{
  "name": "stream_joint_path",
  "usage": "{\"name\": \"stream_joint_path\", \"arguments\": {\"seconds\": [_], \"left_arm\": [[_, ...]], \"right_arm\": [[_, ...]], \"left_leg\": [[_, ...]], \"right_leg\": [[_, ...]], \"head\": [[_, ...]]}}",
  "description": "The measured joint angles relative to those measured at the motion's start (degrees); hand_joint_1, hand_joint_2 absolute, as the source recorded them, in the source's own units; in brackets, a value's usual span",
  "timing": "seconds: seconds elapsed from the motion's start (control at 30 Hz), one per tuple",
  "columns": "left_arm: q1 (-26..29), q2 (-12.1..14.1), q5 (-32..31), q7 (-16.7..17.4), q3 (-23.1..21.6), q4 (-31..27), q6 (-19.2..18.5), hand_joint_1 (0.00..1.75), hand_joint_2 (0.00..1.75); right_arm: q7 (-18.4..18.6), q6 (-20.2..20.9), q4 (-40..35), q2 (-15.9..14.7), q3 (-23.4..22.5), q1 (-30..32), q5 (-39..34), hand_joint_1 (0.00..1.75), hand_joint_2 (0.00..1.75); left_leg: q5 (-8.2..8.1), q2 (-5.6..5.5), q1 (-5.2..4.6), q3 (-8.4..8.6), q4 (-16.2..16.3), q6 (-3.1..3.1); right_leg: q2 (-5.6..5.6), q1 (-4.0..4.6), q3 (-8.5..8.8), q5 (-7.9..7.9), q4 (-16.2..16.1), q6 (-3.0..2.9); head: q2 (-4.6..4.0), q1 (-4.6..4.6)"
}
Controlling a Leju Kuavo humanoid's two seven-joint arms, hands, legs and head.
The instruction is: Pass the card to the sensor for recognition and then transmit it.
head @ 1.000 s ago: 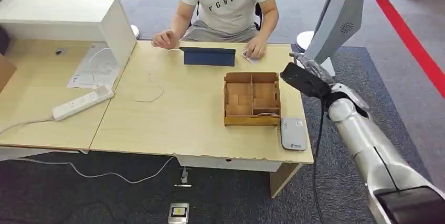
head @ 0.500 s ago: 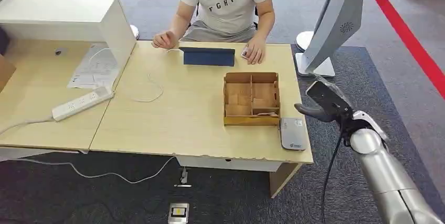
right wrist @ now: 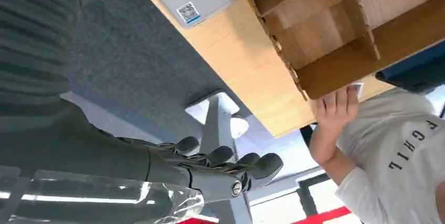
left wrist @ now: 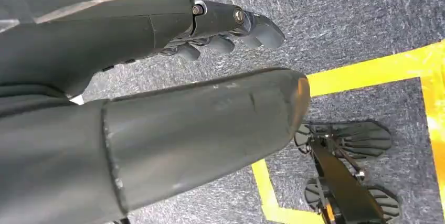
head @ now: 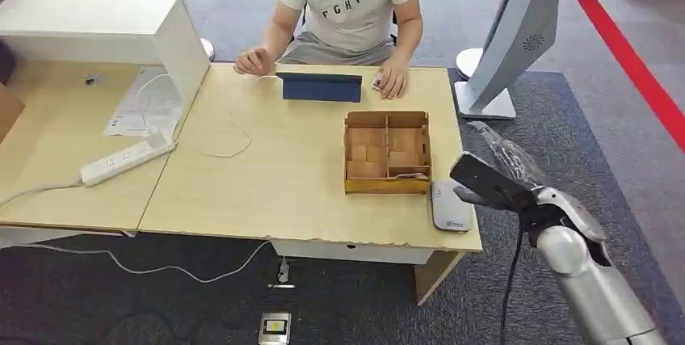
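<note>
A small white card (head: 377, 82) lies under the fingers of a person's hand (head: 392, 80) at the table's far edge, beside a dark blue tablet case (head: 321, 86); the right wrist view shows the card (right wrist: 357, 88) at that hand too. The grey-white sensor (head: 450, 205) lies flat at the table's front right corner, next to a wooden divided box (head: 388, 151). My right hand (head: 489, 183) hovers just right of the sensor, off the table's edge, fingers (right wrist: 231, 163) stretched out and holding nothing. My left hand (left wrist: 199, 93) hangs over the carpet, fingers apart and empty.
A white pedestal stand (head: 501, 46) rises on the carpet behind my right arm. On the left are a white cabinet (head: 105, 30), papers (head: 145, 107), a power strip (head: 128, 157) and a loose cable (head: 230, 139). A small device (head: 275, 327) lies on the floor under the table's front edge.
My right hand has drawn back toward me a little, from beside the box to beside the sensor. The person's hand has shifted slightly on the card.
</note>
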Motion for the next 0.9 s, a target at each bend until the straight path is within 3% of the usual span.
{"name": "stream_joint_path", "arguments": {"seconds": [0.17, 0.4, 0.7, 0.9], "left_arm": [[-0.17, 0.0, -0.46, -0.22, 0.0, 0.0, -0.15, 0.0, 0.0], [-0.28, -0.02, -1.16, -1.07, 0.0, 0.0, -0.57, 0.0, 0.0], [-0.4, -0.15, -2.14, -1.16, -0.04, 0.0, -0.96, 0.0, 0.0], [-0.39, -0.35, -2.91, -1.77, -0.13, 0.0, -1.18, 0.0, 0.0]], "right_arm": [[3.68, 0.96, -2.8, 1.87, 2.36, 1.02, 3.86, 0.0, 1.75], [2.91, 0.42, -1.93, 6.09, 5.03, 0.99, 11.56, 0.0, 1.75], [1.51, -2.82, 5.74, 12.5, 7.08, -1.91, 16.5, 0.0, 1.75], [0.53, -8.94, 15.02, 16.24, 7.54, -4.38, 25.01, 0.0, 1.75]], "left_leg": [[0.0, 0.0, 0.01, -0.01, -0.01, 0.0], [0.0, 0.0, 0.01, -0.04, -0.03, 0.0], [0.01, -0.01, 0.01, -0.03, -0.03, -0.01], [0.01, -0.01, 0.01, -0.03, -0.03, -0.01]], "right_leg": [[0.0, 0.01, 0.0, -0.01, 0.02, -0.01], [0.0, 0.02, 0.0, -0.03, 0.04, -0.04], [-0.01, 0.02, -0.01, -0.04, 0.04, -0.04], [-0.01, 0.02, -0.03, -0.04, 0.04, -0.05]], "head": [[0.0, 0.0], [0.0, 0.0], [0.0, 0.02], [0.0, 0.0]]}}
